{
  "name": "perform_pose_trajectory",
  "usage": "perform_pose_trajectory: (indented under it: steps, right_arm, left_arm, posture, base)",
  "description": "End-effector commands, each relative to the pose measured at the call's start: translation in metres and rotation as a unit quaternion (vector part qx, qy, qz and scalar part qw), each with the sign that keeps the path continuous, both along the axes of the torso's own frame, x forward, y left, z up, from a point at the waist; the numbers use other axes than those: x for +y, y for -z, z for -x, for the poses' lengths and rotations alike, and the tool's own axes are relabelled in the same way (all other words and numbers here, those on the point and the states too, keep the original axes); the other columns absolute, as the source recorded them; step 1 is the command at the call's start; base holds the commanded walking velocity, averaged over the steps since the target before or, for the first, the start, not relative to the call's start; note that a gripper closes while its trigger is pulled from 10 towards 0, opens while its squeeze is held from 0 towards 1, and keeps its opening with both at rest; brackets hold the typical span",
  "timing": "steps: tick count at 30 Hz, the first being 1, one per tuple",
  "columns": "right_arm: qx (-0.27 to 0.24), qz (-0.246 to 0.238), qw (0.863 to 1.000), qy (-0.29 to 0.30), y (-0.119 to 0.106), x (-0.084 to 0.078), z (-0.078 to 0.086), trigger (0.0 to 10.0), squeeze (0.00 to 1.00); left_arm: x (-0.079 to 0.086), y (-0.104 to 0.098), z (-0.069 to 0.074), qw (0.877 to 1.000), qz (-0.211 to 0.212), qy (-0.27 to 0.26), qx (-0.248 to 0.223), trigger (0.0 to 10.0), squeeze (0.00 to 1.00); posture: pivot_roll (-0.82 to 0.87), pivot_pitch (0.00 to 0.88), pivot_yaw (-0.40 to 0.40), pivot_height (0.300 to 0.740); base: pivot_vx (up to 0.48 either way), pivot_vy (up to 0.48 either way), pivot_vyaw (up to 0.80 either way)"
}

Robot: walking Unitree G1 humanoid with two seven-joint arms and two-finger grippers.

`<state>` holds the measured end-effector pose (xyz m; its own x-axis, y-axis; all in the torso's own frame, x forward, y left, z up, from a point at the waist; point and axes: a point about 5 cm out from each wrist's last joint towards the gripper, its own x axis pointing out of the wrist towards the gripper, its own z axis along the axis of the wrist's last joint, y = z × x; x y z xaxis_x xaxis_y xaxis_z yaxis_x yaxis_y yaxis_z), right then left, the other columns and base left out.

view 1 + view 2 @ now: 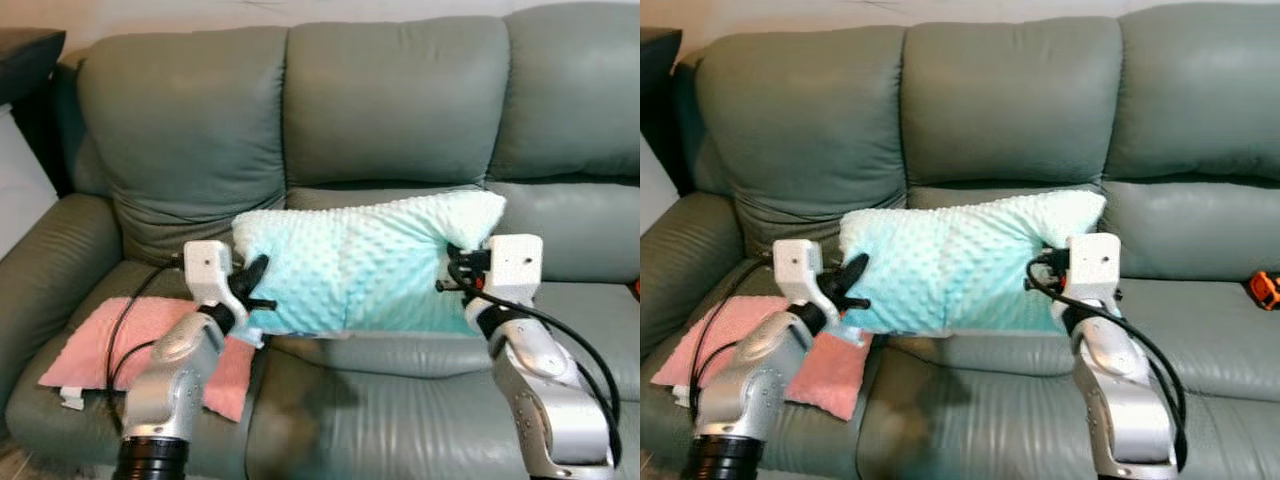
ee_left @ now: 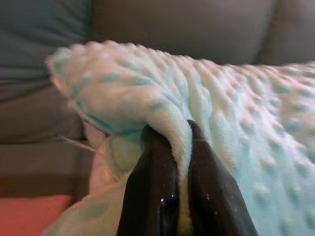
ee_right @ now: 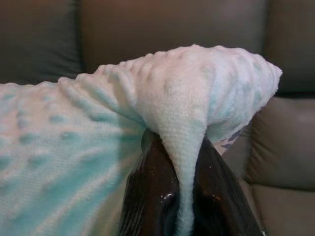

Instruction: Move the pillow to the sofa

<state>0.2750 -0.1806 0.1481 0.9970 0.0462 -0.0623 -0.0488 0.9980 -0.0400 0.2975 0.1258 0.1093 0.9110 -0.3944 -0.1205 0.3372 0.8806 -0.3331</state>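
Observation:
A mint-green dotted pillow (image 1: 360, 265) hangs well above and in front of the middle seat of the grey-green sofa (image 1: 390, 110), held by both ends. My left gripper (image 1: 255, 283) is shut on the pillow's left edge; in the left wrist view a fold of the fabric is pinched between the black fingers (image 2: 152, 177). At the right edge my right gripper (image 1: 455, 270) is shut on the pillow too, and the right wrist view shows the fabric squeezed between its fingers (image 3: 147, 191). The pillow's underside is well clear of the seat cushion (image 1: 400, 355).
A pink pillow (image 1: 150, 340) lies on the sofa's left seat, below my left arm. A small orange and black object (image 1: 1265, 288) rests on the right seat. The sofa's left armrest (image 1: 45, 270) and a dark shelf edge (image 1: 25, 55) are at the left.

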Motion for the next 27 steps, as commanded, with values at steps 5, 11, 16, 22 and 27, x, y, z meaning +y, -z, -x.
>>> perform_pose_trajectory:
  steps: [5,11,16,22,27]
  right_arm:
    - [-0.008,-0.003,1.000,-0.003,-0.004,0.004,0.000,10.0,0.00]
    - [-0.010,-0.003,1.000,-0.003,-0.005,0.003,0.001,10.0,0.00]
    - [0.000,-0.004,1.000,0.001,-0.003,0.002,0.001,10.0,0.00]
    - [0.009,-0.007,1.000,-0.002,0.003,0.008,0.000,10.0,0.00]
    - [0.016,-0.011,1.000,0.001,0.011,0.010,-0.008,10.0,0.00]
  left_arm:
    - [0.006,-0.001,-0.001,1.000,-0.016,0.002,-0.005,10.0,0.00]
    - [0.008,0.003,-0.003,1.000,-0.023,-0.004,0.000,10.0,0.00]
    - [0.010,0.005,-0.004,1.000,-0.031,-0.005,0.002,10.0,0.00]
    - [0.013,0.019,-0.007,0.998,-0.058,0.004,0.008,10.0,0.00]
    - [0.023,0.033,-0.008,0.998,-0.059,-0.008,0.029,10.0,0.00]
  posture:
    - [-0.14,0.000,0.061,0.740]
    - [-0.14,0.000,0.060,0.740]
    - [-0.14,0.000,0.059,0.740]
    - [-0.14,0.005,0.058,0.740]
    - [-0.14,0.028,0.069,0.740]
  base:
    - [0.000,0.000,-0.78]
    - [0.000,0.000,-0.40]
    - [0.000,0.000,-0.39]
    - [0.000,0.000,-0.78]
    - [0.000,0.000,-0.64]
